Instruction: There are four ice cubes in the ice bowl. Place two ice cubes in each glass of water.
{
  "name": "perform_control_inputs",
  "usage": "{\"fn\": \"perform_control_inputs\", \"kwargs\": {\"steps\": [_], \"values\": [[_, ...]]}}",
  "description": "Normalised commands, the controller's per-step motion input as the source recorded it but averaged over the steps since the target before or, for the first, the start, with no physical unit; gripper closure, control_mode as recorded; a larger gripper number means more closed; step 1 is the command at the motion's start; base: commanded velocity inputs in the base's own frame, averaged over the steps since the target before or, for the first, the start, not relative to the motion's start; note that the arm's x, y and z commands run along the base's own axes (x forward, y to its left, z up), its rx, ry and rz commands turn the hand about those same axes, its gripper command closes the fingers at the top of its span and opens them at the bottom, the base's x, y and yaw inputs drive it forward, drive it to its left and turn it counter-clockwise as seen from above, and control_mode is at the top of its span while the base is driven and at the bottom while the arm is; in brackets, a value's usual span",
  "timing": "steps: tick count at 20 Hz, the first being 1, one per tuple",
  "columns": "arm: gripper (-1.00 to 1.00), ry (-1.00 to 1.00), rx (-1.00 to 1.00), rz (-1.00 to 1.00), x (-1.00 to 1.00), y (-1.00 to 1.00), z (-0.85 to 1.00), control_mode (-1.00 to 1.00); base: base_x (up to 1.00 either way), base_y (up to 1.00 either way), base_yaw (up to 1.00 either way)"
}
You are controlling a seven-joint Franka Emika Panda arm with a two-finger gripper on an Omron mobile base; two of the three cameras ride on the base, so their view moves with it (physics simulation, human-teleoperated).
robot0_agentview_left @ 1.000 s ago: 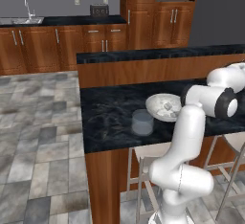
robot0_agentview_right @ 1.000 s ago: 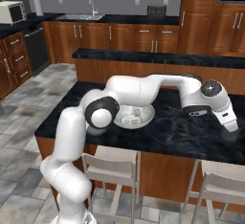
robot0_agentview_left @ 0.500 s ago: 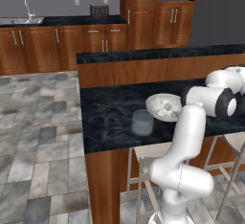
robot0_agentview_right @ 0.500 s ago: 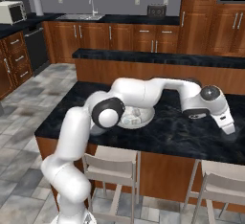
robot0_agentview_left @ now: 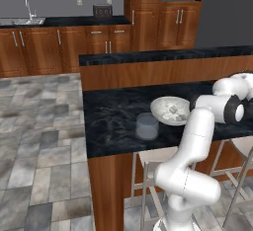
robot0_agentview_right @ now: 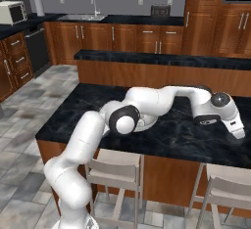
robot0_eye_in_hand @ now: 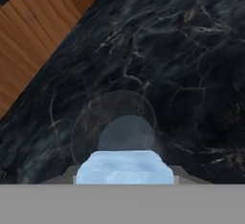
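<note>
- My gripper hangs low over the far right of the dark marble counter, at the end of my arm stretched out across the island.
- In the hand view a pale blue ice cube sits right at the bottom between my fingers; my jaws are partly closed, clamped on its two sides.
- Just beyond the cube, straight under my hand, stands a glass of water; I look down into its round rim and pale bottom. The cube is above the glass mouth, on its near side, and not in the water.
- The ice bowl rests on the counter in the left base view, well away from my gripper, with small pale cubes inside it; I cannot count them for sure.
- A second glass stands just in front of the bowl and to its left, near the counter's front edge, close beside the bowl.
- In the right base view my own arm hides most of the bowl.
</note>
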Motion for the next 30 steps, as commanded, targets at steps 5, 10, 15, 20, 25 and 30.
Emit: {"fn": "perform_control_inputs", "kwargs": {"steps": [5, 10, 15, 20, 25, 30], "values": [[1.0, 0.0, 0.1, 0.0, 0.01, -0.39, 0.09, -1.0, 0.0, 0.0, 0.0], [1.0, -0.09, 0.05, 0.0, 0.34, 0.0, -0.19, -1.0, 0.0, 0.0, 0.0], [1.0, -0.17, 0.09, 0.0, 0.42, 0.06, -0.55, -1.0, 0.0, 0.0, 0.0], [1.0, -0.06, 0.04, -0.03, 0.31, -0.3, -0.19, -1.0, 0.0, 0.0, 0.0], [1.0, -0.02, 0.01, -0.06, 0.18, -0.25, -0.15, -1.0, 0.0, 0.0, 0.0], [-1.0, -0.03, 0.0, -0.07, -0.24, -0.1, -0.15, -1.0, 0.0, 0.0, 0.0]]}}
